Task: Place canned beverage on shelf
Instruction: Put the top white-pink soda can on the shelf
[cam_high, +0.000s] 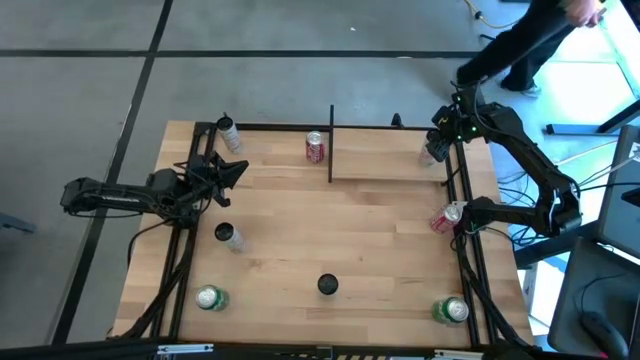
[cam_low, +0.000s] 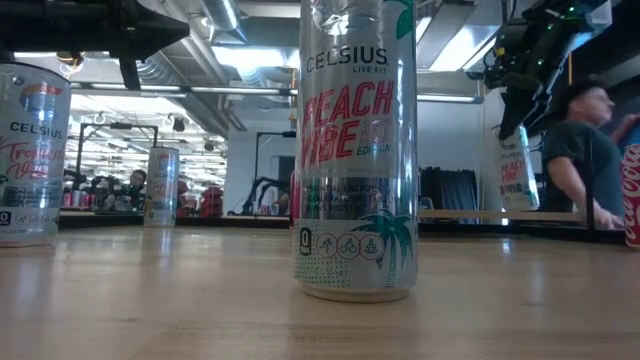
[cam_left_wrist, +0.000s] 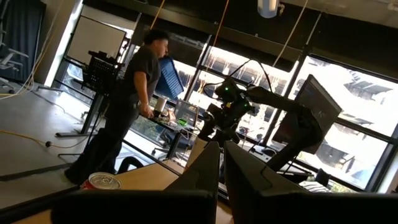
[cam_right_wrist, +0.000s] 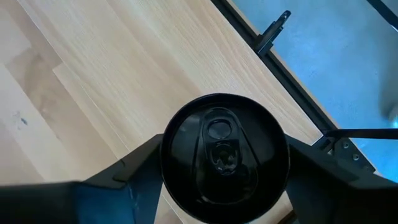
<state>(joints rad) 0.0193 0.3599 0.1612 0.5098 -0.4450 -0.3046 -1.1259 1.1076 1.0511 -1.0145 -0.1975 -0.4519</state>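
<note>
The shelf (cam_high: 385, 165) is a light board in thin black rods at the table's far right. My right gripper (cam_high: 437, 148) stands over its right end, shut on a tall white can with a black top (cam_right_wrist: 224, 155). The low view shows this can (cam_low: 517, 170) upright under the gripper, its base at the level of the shelf board (cam_low: 470, 213). I cannot tell whether it rests there. My left gripper (cam_high: 238, 170) is shut and empty, above the table's far left part. My right gripper pinches the can's upper wall just under the rim (cam_right_wrist: 171, 155) between its two fingers (cam_right_wrist: 140, 171), one on each side. The fingers come from above, pointing down. The can is upright below them.
A red can (cam_high: 316, 147) stands just left of the shelf's upright rod (cam_high: 331, 140). Several more cans stand on the table: white ones (cam_high: 229, 236), (cam_high: 229, 133), green-topped ones (cam_high: 211, 298), (cam_high: 452, 310), a black-topped one (cam_high: 327, 285), a red one (cam_high: 446, 217). A person (cam_high: 520, 45) stands beyond the far right corner.
</note>
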